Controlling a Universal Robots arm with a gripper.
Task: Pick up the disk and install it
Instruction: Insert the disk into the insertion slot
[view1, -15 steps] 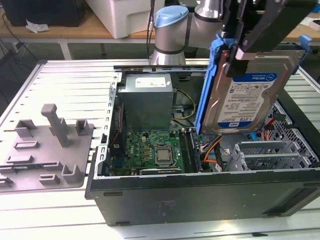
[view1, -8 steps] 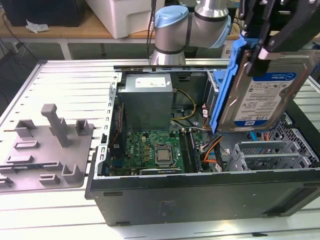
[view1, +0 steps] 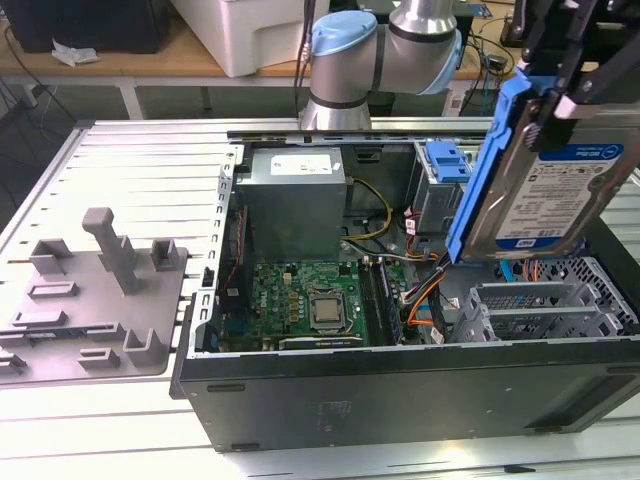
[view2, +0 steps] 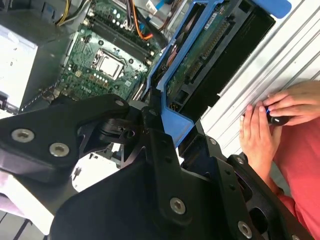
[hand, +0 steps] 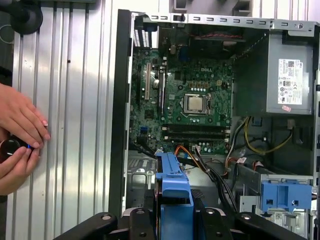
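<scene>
1. The end effector (view1: 560, 112) is clamping its fingers shut on the disk (view1: 555, 195), gripping it by the blue carrier's edge.
2. The disk is hanging on edge in the air, its label facing the exterior view, above the open computer case (view1: 400, 400) toward the exterior view's right and touching nothing below.
3. The pick-up is looking finished, since only the fingers are carrying the disk.
4. Installation is not yet done: the disk is not sitting in the grey drive cage (view1: 530, 305) beneath it.
5. A person's hands (hand: 20, 132) are resting on the tabletop (hand: 75, 150) beside the case, holding a small dark object.
</scene>
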